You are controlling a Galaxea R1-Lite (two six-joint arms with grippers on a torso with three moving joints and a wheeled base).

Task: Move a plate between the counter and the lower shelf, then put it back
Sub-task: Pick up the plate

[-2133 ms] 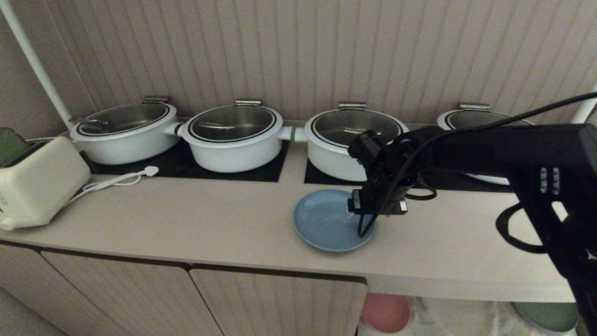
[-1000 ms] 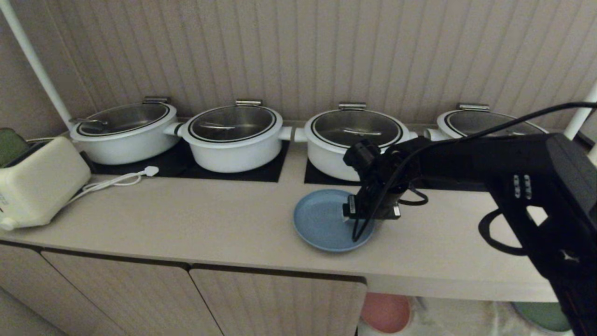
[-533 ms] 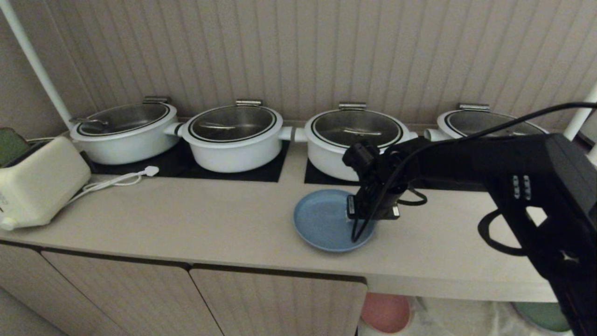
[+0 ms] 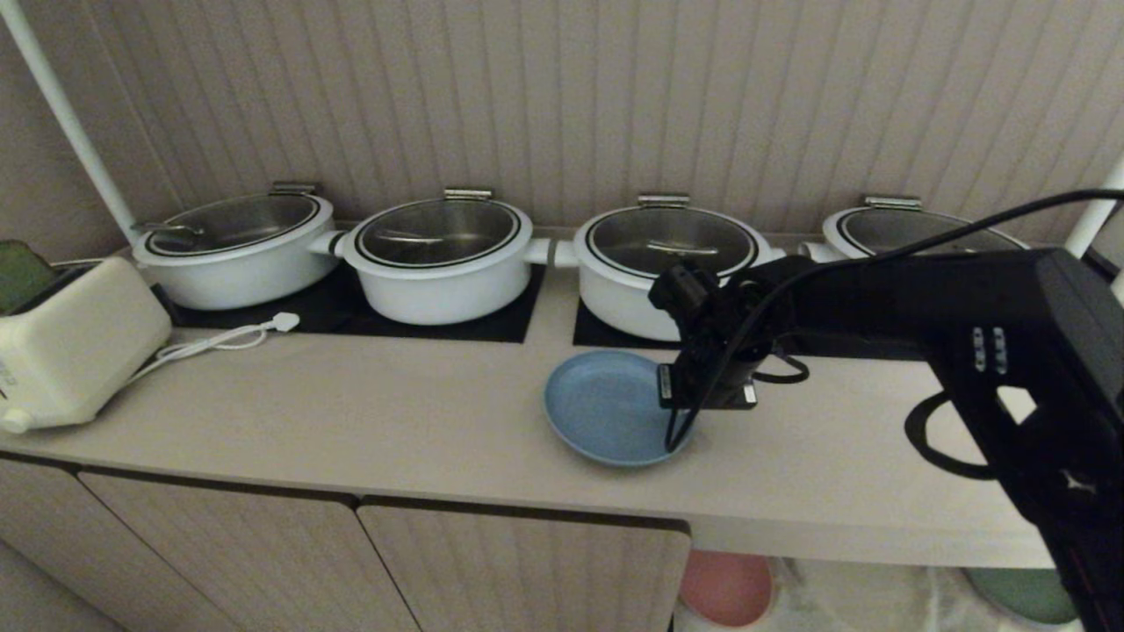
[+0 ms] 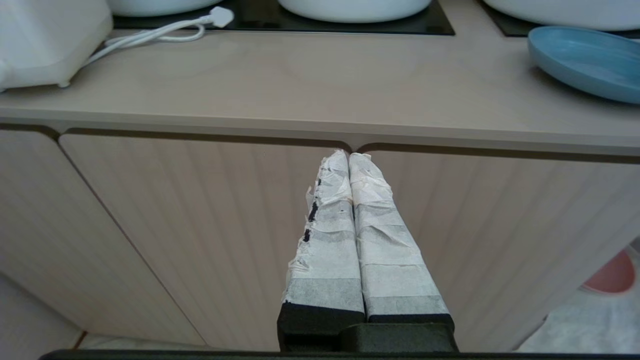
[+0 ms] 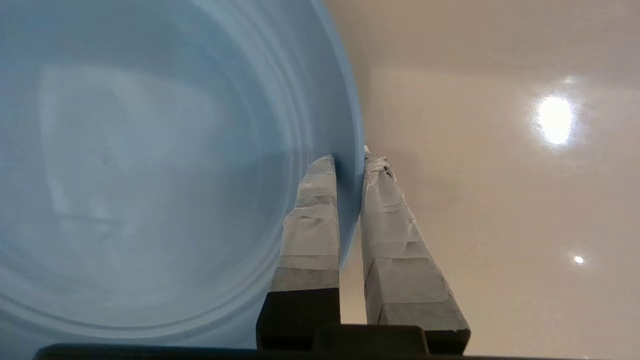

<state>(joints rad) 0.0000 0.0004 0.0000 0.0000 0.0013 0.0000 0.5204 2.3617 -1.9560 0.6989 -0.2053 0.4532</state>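
Plate [image 4: 601, 405]: round, light blue, on the counter [image 4: 395, 421], just in front of the third white pot [image 4: 663, 263] from the left; its right edge looks raised slightly off the surface.

Right gripper [image 6: 350, 165]: over the plate's right edge, its taped fingers [image 6: 310, 220] closed on the rim, one inside the plate, the other outside over the counter.

Left gripper [image 5: 348, 157]: parked left of the plate and lower, in front of the ribbed cabinet doors [image 5: 200, 225]; fingers pressed together, holding nothing.

Counter, other items: four white lidded pots in a row behind the plate; a cream toaster [image 4: 75, 347] far to its left, with a white cord [image 4: 219, 338].

Lower shelf [image 4: 878, 597]: below the plate and to its right, white cloth with a pink plate [image 4: 724, 586] and a green plate [image 4: 1023, 592].
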